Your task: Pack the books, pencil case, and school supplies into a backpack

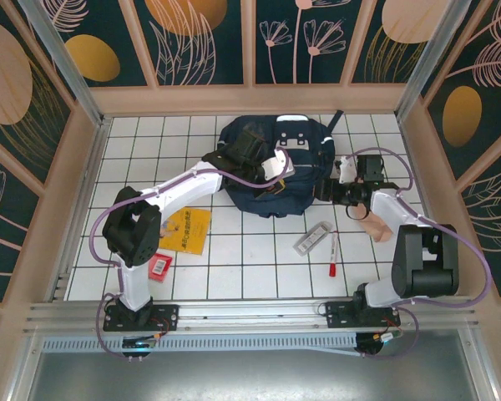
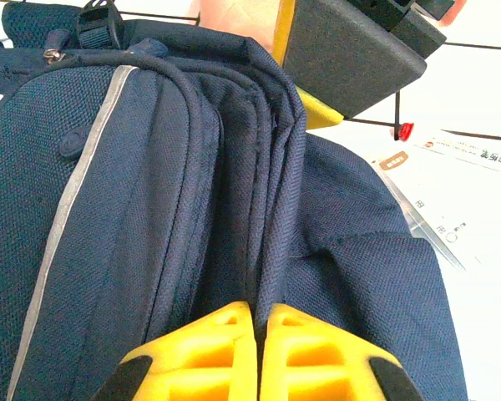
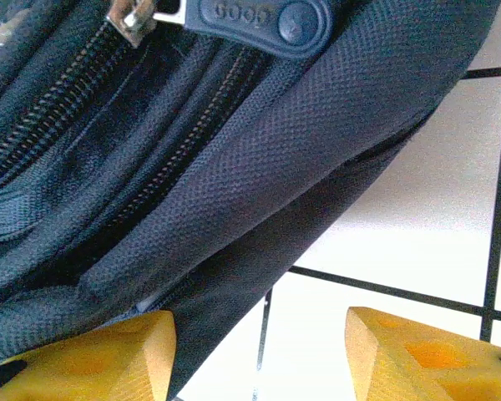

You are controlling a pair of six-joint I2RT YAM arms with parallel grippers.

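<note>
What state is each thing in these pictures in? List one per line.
backpack: lying on table, fold pinched
left fingers: shut on backpack fold
right fingers: open at backpack edge
yellow book: flat on table, unpacked
red booklet: on table, unpacked
pen: on table, unpacked
packet: on table, unpacked
pencil case: on table, unpacked

Navy backpack [image 3: 234, 142] above parted pincer [image 3: 259, 344]

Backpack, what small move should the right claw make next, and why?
Probably ease the right claw forward to the zipper pull and close on it: the zip looks shut, its jaws stand open beside the backpack, and the left claw pinches the fabric as a brace.
</note>
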